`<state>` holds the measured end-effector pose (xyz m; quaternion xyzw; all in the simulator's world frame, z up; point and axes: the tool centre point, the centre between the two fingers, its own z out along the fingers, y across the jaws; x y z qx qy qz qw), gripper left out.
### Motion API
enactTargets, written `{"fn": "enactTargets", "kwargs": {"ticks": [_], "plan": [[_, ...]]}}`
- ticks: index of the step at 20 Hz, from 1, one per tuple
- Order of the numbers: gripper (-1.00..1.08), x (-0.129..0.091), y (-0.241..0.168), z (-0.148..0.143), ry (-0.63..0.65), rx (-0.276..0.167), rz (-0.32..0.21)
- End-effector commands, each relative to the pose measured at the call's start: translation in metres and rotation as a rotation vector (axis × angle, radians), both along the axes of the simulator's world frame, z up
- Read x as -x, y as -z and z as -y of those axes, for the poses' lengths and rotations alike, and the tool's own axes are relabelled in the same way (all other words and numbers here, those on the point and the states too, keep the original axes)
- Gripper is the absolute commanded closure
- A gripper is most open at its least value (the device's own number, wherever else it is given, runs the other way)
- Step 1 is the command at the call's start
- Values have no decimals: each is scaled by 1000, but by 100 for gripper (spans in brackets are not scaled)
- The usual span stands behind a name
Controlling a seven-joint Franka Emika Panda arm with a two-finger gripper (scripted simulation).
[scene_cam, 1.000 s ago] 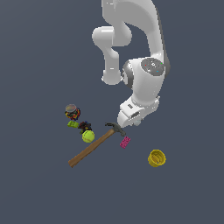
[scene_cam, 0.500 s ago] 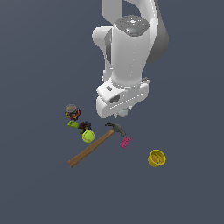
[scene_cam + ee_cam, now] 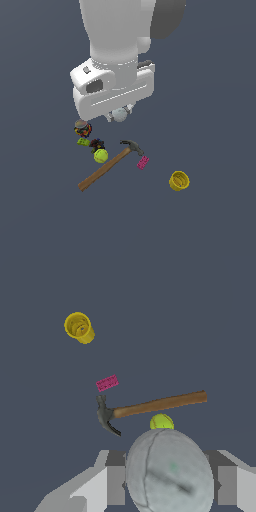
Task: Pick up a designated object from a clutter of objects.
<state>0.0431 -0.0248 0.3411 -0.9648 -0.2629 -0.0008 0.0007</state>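
My gripper (image 3: 120,114) is shut on the pale grey-white ball (image 3: 120,114) and holds it high above the clutter. In the wrist view the ball (image 3: 170,476) looms large between the grey fingers (image 3: 116,483). Below lie the wooden-handled hammer (image 3: 107,167), the yellow-green ball (image 3: 100,156) near its handle, the pink brick (image 3: 143,162) by the hammer head, the yellow cup (image 3: 179,180) and the dark multicoloured can (image 3: 82,128). The wrist view also shows the hammer (image 3: 155,404), the green ball (image 3: 161,421), the brick (image 3: 107,383) and the cup (image 3: 79,327).
A small green piece (image 3: 83,142) and a dark small item (image 3: 96,144) lie between the can and the yellow-green ball. The cup lies apart at the exterior view's right. The floor is plain dark grey.
The gripper has left its low spot by the hammer head, risen and swung toward the exterior view's left. The hand has turned. The clutter on the floor has not moved.
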Motion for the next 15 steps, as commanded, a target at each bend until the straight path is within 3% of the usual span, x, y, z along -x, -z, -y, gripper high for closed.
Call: {"fn": "enactTargets", "kwargs": {"ticks": [1,15], "plan": [[108,-4,-16,12,-1,1,-1],[108,-17,-51,38,0,2,-1]]}}
